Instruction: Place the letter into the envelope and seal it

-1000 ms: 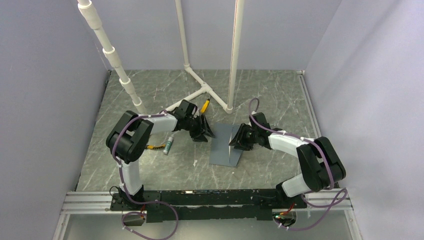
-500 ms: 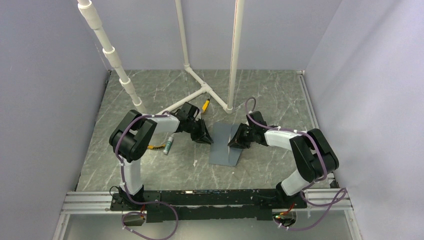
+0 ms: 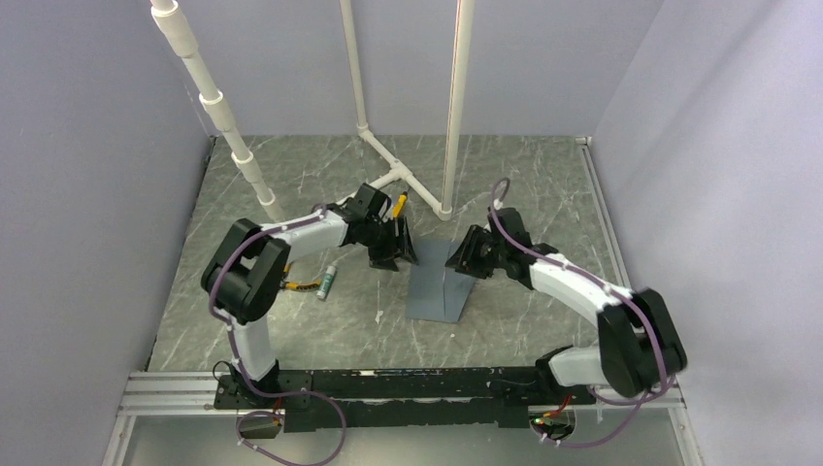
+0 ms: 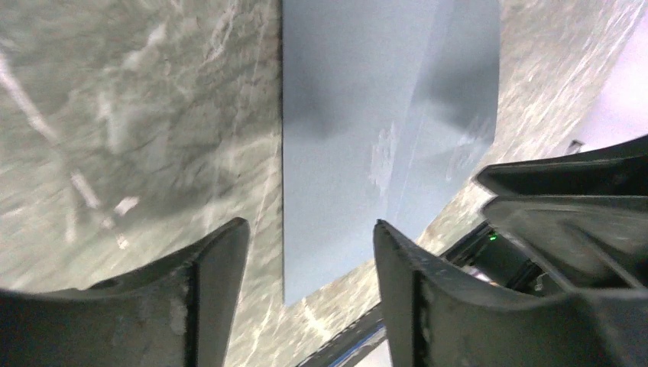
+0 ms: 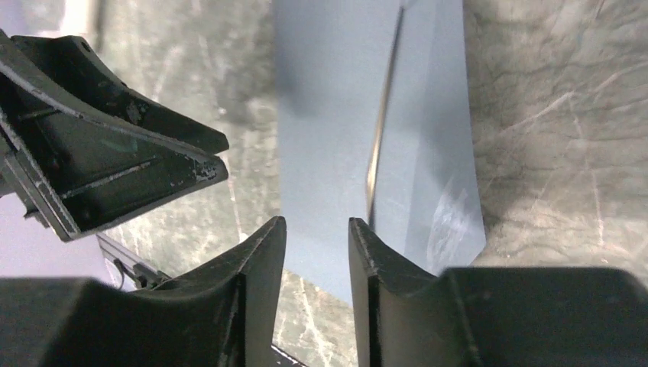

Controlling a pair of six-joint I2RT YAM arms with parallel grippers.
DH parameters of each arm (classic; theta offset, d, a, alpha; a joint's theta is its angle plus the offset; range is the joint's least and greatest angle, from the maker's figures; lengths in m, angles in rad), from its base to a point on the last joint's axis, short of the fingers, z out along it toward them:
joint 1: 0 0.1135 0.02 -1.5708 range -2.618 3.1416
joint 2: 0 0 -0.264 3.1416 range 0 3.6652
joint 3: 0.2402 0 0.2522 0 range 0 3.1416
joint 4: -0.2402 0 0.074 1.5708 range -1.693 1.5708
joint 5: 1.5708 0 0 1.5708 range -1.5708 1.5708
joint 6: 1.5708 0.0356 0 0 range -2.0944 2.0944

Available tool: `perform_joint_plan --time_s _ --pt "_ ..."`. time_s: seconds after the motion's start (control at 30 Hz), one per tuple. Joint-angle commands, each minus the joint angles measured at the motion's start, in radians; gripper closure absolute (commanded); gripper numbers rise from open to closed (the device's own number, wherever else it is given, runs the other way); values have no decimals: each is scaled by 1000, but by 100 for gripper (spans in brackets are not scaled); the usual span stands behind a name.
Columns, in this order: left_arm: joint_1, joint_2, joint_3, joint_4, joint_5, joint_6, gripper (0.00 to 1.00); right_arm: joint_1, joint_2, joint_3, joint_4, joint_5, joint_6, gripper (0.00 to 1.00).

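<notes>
A small tube [image 3: 330, 282] lies at the left on the marble table [image 3: 291, 330]. Right of it the left gripper [image 4: 309, 233] hovers, its 2 fingers spread wide and holding nothing. The envelope [image 3: 437, 291] lies flat mid-table, between both arms. The right gripper [image 5: 313, 225] hangs over its far end, fingers slightly parted, empty.

Top cam: high, set back at the near side (frame bottom), looking down & fwd, far enough that I get the whole table [image 3: 524, 175]. L & R wrist cams: v. close, aimed down at it. All 3 share the envelope [image 3: 437, 296], centre of top view.
</notes>
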Motion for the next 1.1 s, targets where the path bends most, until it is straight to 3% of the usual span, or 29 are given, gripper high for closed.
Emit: perform_joint_plan --time_s 0.0,0.17,0.23,0.47,0.87,1.07 --pt "2 -158 79 -202 -147 149 27 2 -161 11 -92 94 -72 59" --pt "6 -266 55 -447 -478 146 20 2 -242 -15 -117 105 -90 57" --pt "21 -309 2 -485 -550 102 20 2 -248 -27 -104 93 -82 56" --pt "162 -427 -197 -446 -521 57 22 2 -218 -48 -54 38 -61 56" --pt "169 -344 -255 -319 -522 118 50 2 -154 -29 -14 -22 -52 57" --pt "169 -279 -242 -298 -533 130 47 2 -158 -29 -33 -14 -64 58"
